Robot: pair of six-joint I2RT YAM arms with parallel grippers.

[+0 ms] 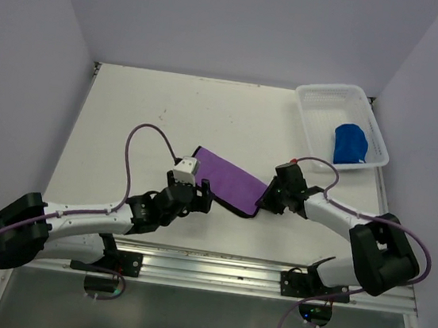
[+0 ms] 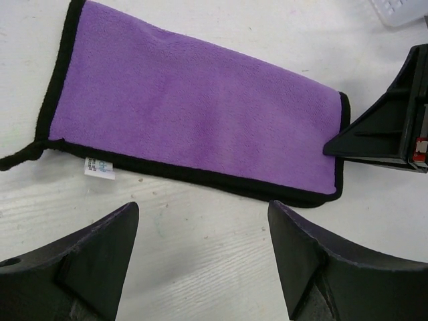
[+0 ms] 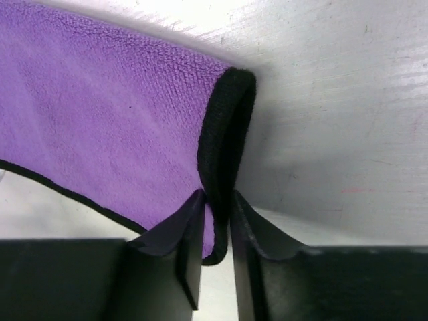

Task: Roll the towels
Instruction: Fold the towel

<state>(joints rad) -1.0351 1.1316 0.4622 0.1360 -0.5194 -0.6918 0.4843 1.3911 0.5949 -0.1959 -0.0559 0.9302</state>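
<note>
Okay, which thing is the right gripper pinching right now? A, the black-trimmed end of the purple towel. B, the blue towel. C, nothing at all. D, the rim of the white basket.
A: the right wrist view shows the right gripper closed on the black-edged end of the purple towel; the blue towel lies in the basket.

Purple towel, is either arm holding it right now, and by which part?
Yes. The right tool pinches the purple towel by the black hem of its short end. The left tool is open and holds nothing.
</note>
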